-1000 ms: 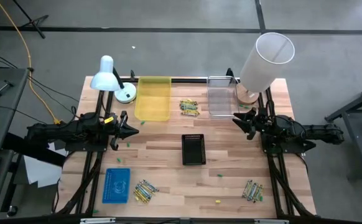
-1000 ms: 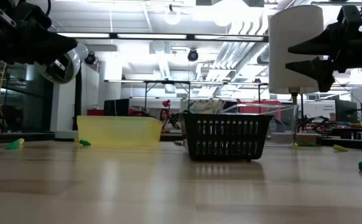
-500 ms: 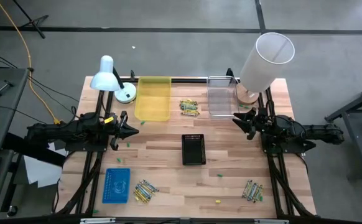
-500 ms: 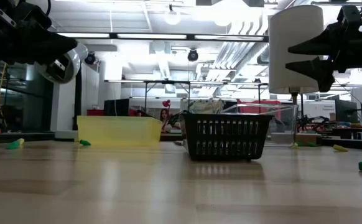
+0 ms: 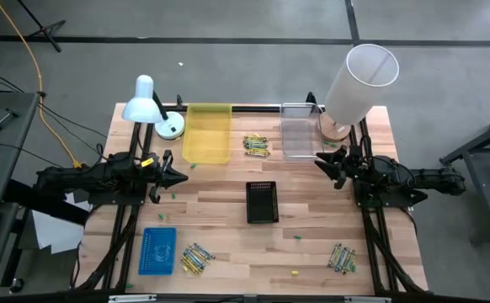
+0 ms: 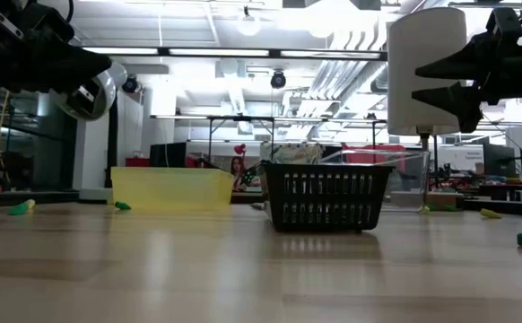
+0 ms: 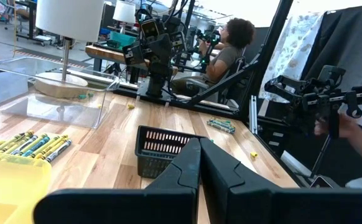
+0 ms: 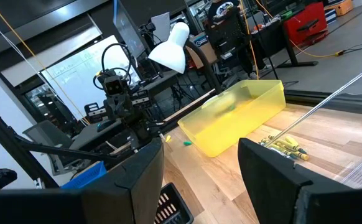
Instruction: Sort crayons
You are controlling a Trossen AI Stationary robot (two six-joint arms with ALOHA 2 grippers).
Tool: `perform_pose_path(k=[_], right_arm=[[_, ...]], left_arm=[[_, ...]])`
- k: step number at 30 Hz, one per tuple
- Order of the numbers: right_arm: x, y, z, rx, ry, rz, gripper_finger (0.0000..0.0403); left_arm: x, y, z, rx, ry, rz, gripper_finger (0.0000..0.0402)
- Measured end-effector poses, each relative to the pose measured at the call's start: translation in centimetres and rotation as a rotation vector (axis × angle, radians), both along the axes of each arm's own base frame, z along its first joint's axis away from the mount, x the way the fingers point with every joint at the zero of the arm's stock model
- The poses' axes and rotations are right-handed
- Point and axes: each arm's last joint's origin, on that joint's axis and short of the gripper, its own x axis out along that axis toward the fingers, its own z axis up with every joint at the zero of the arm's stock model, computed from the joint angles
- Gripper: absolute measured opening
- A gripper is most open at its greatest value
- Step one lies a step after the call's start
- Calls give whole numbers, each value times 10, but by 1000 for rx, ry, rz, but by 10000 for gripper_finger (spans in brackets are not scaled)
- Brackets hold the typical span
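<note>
Left of the black basket [image 5: 262, 202], the left gripper [image 5: 180, 177] hangs above the table [image 5: 220, 236], clenched on nothing. Nearest it lie the yellow tray [image 5: 206, 133], farther back on the table, and the blue tray [image 5: 157, 250], toward the near edge.

Crayon locations, relative to the basket:
- Near-left pile [image 5: 196, 258]: just beside the blue tray, on the bare table.
- Far pile [image 5: 256, 145]: behind the basket, between the yellow tray and the clear tray [image 5: 296, 141].
- Near-right pile [image 5: 341, 257]: toward the near right corner.

None of the crayons appear to sit in a tray yet, so sorting looks barely begun.

Right of the basket, the right gripper [image 5: 324, 161] hovers with jaws half open and empty, just beside the clear tray and near the far pile.

Recommended procedure for the step in hand:
1. Judged from position, the right gripper is best placed to take the far pile.
2. Descend over one crayon only; align the jaws across its width, not along its length.
3. Select an outer crayon, since the sticks lie touching and a central grasp may drag neighbours.
4. Keep clear of the clear tray's wall and the lamp [image 5: 359, 80] to the right of it during descent.
</note>
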Motion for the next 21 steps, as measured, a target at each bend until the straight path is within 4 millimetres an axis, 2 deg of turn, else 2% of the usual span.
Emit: perform_pose_path(k=[10, 21], right_arm=[[0, -1, 2, -23, -16, -28, 201], [-1, -1, 4, 26, -52, -24, 201]], left_arm=[[0, 0, 0, 0, 0, 0, 3], [0, 0, 0, 0, 0, 0, 3]])
